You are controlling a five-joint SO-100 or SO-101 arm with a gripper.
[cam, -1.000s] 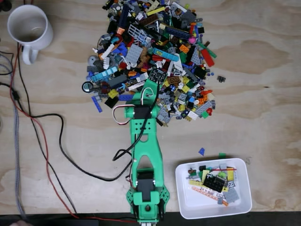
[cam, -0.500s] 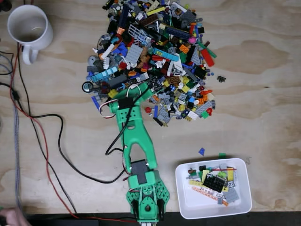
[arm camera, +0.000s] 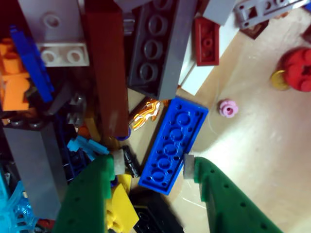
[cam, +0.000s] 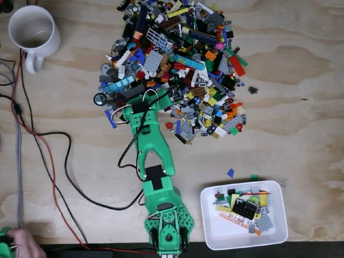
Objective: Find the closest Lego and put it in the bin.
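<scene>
Lego, a flat blue studded plate (arm camera: 173, 143), sits low-centre between the wide-spread green gripper (arm camera: 150, 166) fingers, ungrasped, with the white rectangular bin (cam: 215, 230) awaiting it.

Pale plywood tabletop (cam: 301, 107) with visible grain, glossy moulded plastic Lego pile (cam: 177, 64), smooth white plastic bin (cam: 215, 228), matt green printed-plastic arm (cam: 153, 156), glazed white mug (cam: 33, 32), rubber-sheathed cables (cam: 54, 156)

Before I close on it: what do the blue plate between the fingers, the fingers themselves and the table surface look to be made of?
The blue plate looks like glossy moulded plastic, with crisp round sockets and a slight sheen. The gripper fingers seem to be matte green printed plastic, dotted with small holes, with pale pads at the tips, possibly foam or rubber. The table appears to be unfinished plywood, with visible grain swirls.
</scene>
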